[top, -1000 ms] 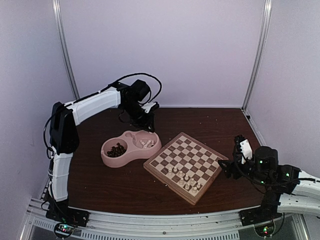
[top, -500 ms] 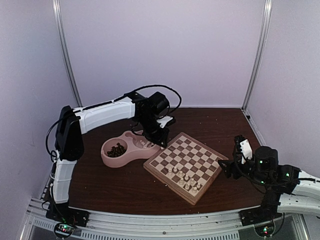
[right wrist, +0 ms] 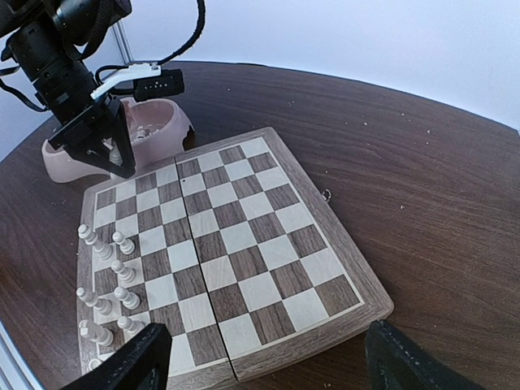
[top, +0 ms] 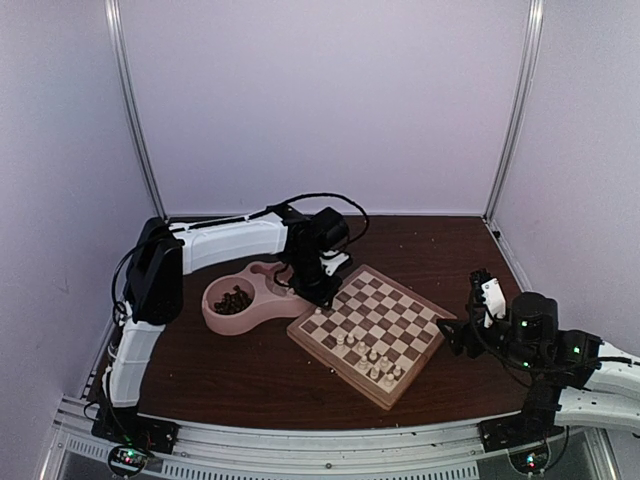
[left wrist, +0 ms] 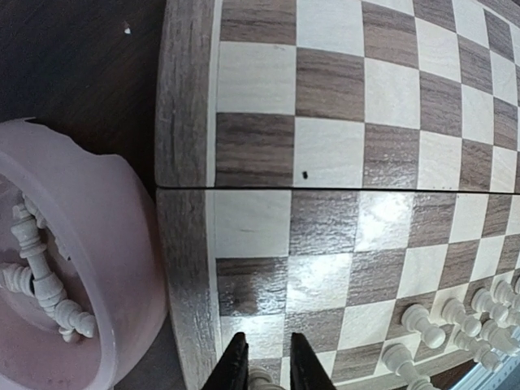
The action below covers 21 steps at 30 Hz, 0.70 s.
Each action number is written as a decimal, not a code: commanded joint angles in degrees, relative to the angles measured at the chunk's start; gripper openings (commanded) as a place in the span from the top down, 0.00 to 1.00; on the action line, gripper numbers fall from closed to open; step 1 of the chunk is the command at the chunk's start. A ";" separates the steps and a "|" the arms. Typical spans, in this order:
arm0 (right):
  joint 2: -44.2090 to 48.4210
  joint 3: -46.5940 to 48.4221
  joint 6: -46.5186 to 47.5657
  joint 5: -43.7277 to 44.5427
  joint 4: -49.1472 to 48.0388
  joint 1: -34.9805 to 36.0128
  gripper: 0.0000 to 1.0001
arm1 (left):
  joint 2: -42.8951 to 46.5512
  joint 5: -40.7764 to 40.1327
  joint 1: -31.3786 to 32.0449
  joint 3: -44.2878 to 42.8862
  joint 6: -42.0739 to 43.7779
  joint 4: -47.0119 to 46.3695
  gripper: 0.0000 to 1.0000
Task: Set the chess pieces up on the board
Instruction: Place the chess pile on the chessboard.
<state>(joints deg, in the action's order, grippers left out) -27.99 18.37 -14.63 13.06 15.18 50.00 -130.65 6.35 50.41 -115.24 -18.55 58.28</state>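
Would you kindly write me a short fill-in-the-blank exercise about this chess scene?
1. The left gripper is shut on a ____ chess piece.
2. The right gripper stands ____, holding nothing.
3. In the top view, the pink dish lies to the ____ of the board.
Missing words: white; open; left.

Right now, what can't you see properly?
The piece in the left gripper: left wrist view, bottom edge cuts it off.
Dark pieces in the pink dish: top view, too small to name.
White pieces in the dish: left wrist view, wall and frame edge hide some.
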 commanded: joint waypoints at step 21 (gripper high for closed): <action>0.23 0.21 0.49 0.14 -0.77 -0.25 0.15 | -0.89 3.16 0.74 3.18 -1.67 -5.85 0.73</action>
<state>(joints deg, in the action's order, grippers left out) -28.01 18.37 -14.63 13.06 15.18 50.00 -130.85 8.67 50.85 -112.42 -19.70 53.95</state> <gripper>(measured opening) 0.854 0.274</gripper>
